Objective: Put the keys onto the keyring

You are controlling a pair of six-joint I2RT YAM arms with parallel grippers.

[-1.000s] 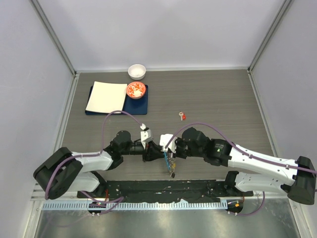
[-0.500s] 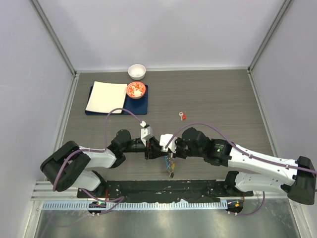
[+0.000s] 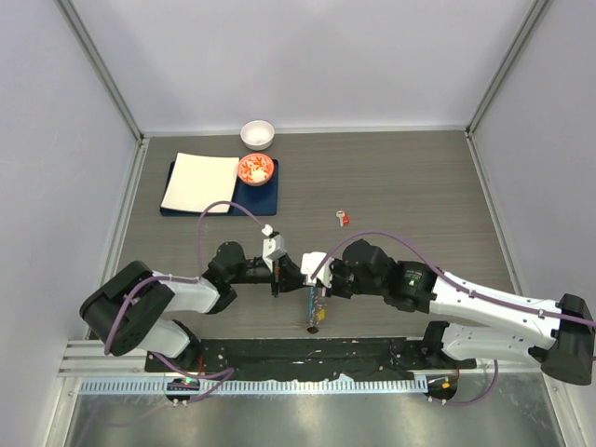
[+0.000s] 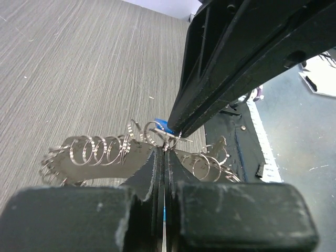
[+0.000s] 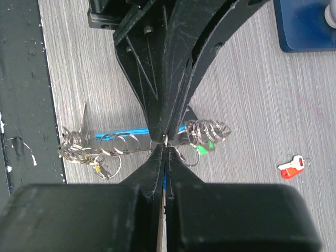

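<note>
The left end effector (image 4: 165,151) has its black fingers pressed flat together, the tips pinching a thin wire loop of the keyring. Over the last second its arm has drawn in from the left edge of the bench (image 3: 419,186), the elbow swinging toward the middle, while the fingertips stayed just short of the near edge.

The thin metal keyring (image 3: 314,312), with its coils of silver wire, curved light-blue strip and small yellow and green tags, hangs between the two arms. It has changed most. It slanted rightward before, and now it drops straighter, with its low end shifted slightly left toward the near edge.

The right end effector (image 5: 164,146) is likewise clamped shut. Its tips meet the left tips nose to nose on the same loop, and its arm has barely moved.

The tiny metal key with the red plastic cap (image 3: 343,218) lies alone on the bench, farther from the near edge and a little right of the two end effectors, where it lay before. The dark blue-capped key cannot be made out.
</note>
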